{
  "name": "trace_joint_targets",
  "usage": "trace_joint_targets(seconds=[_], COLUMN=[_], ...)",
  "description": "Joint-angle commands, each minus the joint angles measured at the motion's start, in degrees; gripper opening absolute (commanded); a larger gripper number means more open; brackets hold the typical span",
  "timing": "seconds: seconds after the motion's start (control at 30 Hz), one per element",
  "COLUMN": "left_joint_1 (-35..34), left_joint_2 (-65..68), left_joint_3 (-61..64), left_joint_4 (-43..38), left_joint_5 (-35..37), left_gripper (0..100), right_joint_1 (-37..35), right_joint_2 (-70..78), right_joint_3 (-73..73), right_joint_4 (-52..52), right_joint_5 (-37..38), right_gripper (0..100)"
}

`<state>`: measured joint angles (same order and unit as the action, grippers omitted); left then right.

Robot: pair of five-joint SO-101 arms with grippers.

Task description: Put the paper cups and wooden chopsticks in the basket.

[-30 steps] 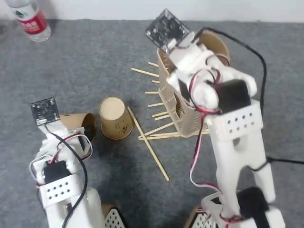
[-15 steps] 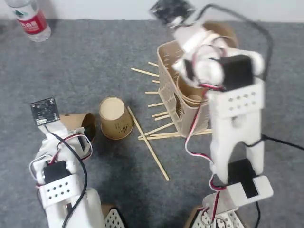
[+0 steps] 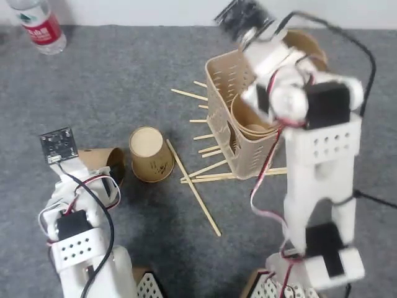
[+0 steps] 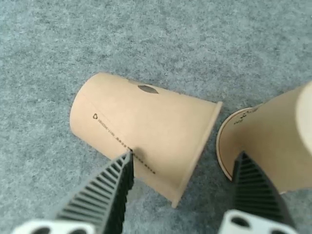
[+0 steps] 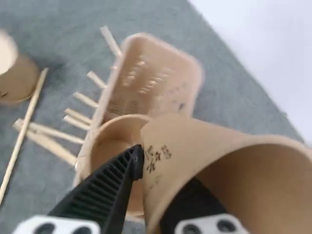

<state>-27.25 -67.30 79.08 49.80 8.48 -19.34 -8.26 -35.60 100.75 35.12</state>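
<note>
Up near the basket, right gripper clamped on a tilted cup; nested cup already inside. Down low, left gripper with jaws apart astride a lying cup, just beside an inverted cup. Chopsticks strewn against the basket.

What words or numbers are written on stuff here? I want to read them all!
On the bottle label: white print on red, too small to read.
On the lying cup: a tiny symbol and a thin line of print along the seam, too small to read; the dark oval mark is no word.
On the held cup: dark printed marks, too blurred to read.
So nothing here can be quoted.
</note>
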Motion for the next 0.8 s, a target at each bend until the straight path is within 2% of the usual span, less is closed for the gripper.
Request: trace_joint_targets(seconds=[0.0,0.23,0.47,0.53,0.7,0.77], left_joint_1=[0.4,0.4,0.4,0.4,0.4,0.4], left_joint_2=[-0.1,-0.1,-0.1,-0.1,-0.1,-0.1], left_joint_3=[-0.1,-0.1,-0.1,-0.1,-0.1,-0.1], left_joint_4=[-1.4,-1.4,-1.4,-1.4,-1.4,-1.4], left_joint_5=[-0.4,-0.4,-0.4,-0.4,-0.4,-0.4], left_gripper=[30,30,30,30,30,30], right_joint_1=[-1.6,-1.8,-5.8,-6.5,-6.4,-6.4], right_joint_2=[-9.0,-8.1,-2.4,-2.2,-4.6,-5.1], right_joint_3=[7.3,14.6,14.6,14.5,7.8,4.4], right_joint_4=[2.5,2.3,2.0,1.7,1.5,1.5], right_joint_5=[2.2,2.2,2.2,2.0,-0.2,-0.3], right_gripper=[0.9,0.9,1.5,6.7,34.2,35.5])
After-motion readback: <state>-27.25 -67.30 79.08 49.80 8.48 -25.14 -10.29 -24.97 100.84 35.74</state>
